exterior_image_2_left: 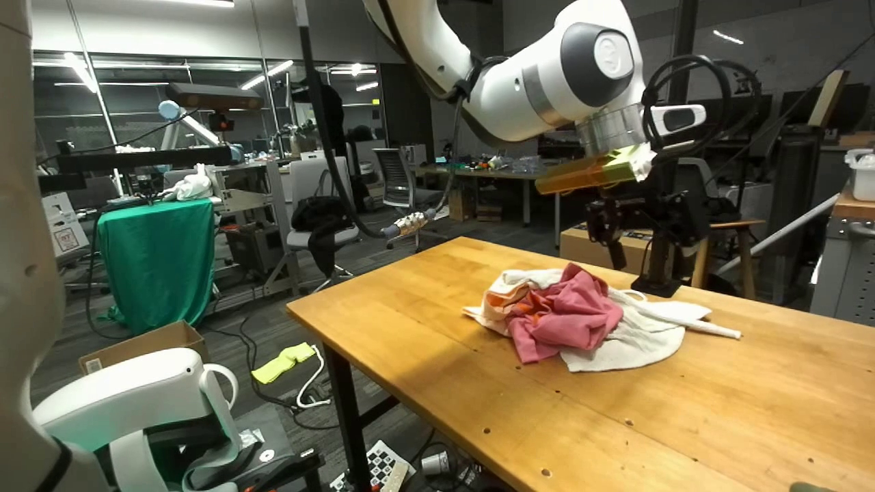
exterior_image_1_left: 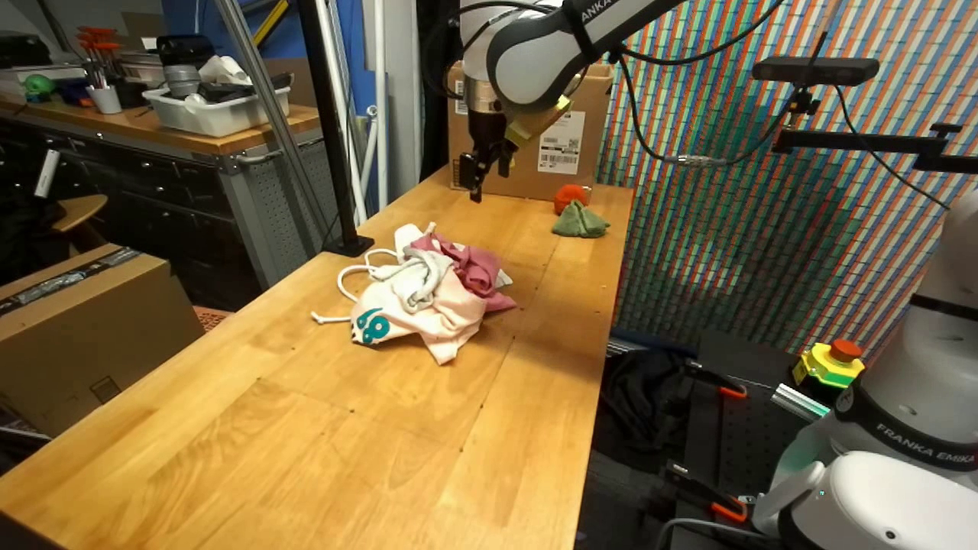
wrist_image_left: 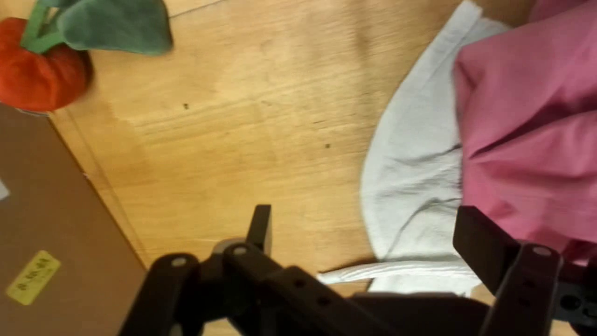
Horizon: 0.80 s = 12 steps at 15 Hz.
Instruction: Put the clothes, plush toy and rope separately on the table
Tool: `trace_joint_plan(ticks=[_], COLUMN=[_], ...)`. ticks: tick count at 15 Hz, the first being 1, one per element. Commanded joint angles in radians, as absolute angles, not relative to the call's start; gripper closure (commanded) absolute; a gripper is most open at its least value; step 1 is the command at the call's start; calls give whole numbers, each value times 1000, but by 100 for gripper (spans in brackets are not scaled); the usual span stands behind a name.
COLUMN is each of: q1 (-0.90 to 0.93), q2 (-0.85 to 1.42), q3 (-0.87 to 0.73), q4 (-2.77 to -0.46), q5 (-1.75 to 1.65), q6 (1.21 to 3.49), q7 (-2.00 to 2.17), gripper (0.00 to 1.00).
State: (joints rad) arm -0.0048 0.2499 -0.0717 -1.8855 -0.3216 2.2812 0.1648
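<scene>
Table (exterior_image_1_left: 412, 435), largest item: wooden top, seen in both exterior views. My arm (exterior_image_1_left: 527, 72) reaches over it; beside a black strap (exterior_image_1_left: 578, 30) I read "ANKA", and a black band (exterior_image_1_left: 917, 440) low on my column (exterior_image_1_left: 928, 344) reads "FRANKA EMIKA". Cardboard box (exterior_image_1_left: 526, 183): standing on the tabletop's end. Clothes (exterior_image_2_left: 571, 318): one crumpled heap on the wood, pink cloth (exterior_image_1_left: 477, 269) lying over pale cloth (exterior_image_1_left: 447, 322). My claw (wrist_image_left: 364, 226), raised above the table, is released, fingers (wrist_image_left: 482, 247) spread well apart. Plush toy (exterior_image_1_left: 571, 197), orange-red with a green leaf (wrist_image_left: 114, 25): on the table near the box, well apart from the heap; whether it touches the cardboard I cannot tell. Rope (exterior_image_1_left: 331, 318), white: loops out of the heap's side, its loose end on the wood. In the wrist view a twisted white strip (wrist_image_left: 396, 269) lies across pale cloth; same rope or not, I cannot tell. White label (exterior_image_1_left: 561, 143) on the box: dark blocks of print, too small to read. Teal print (exterior_image_1_left: 373, 326) on the pale cloth: rounded figures, not legible to me. Yellow sticker (wrist_image_left: 33, 277), wrist view: one line of dark characters, too blurred to transcribe.
</scene>
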Motion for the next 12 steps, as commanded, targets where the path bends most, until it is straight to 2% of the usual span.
trace_joint_plan(ticks=[1,7,12], q1=[-21,-46,-62], q2=[201,252,314], q3=[-11,53,56], q4=[-1953,-1936,-1892], q5=[-167,59,67], q6=[2290,2178,2017], q7=[-35,-392,-597], gripper=[0,0,0])
